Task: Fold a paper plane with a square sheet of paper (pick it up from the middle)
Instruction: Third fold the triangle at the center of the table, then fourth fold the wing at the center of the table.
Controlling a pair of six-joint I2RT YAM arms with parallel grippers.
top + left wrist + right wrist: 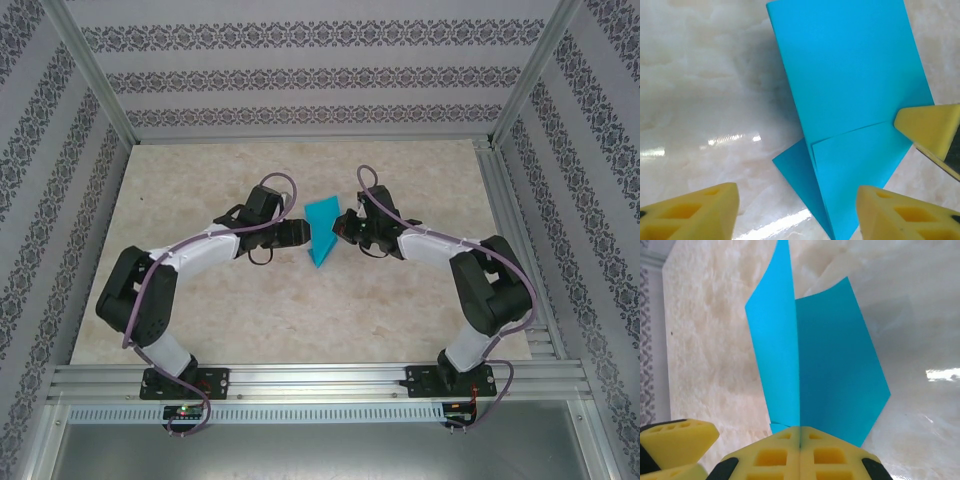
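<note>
The teal-blue sheet of paper (322,232) is folded into a pointed, dart-like form with its tip toward the arms. It stands up off the table between the two grippers. My right gripper (800,432) is shut on the central crease at the paper's (835,370) near end, and the two flaps spread apart above the pads. My left gripper (797,200) is open, its yellow fingers (700,210) straddling the pointed end of the paper (850,95) without touching it. A right fingertip (932,127) presses the paper's edge in the left wrist view.
The marble-patterned tabletop (200,300) lies all round the paper. Aluminium frame rails (320,378) run along the near edge, and patterned walls (300,70) close in the back and sides. Both arms reach inward, meeting at mid-table.
</note>
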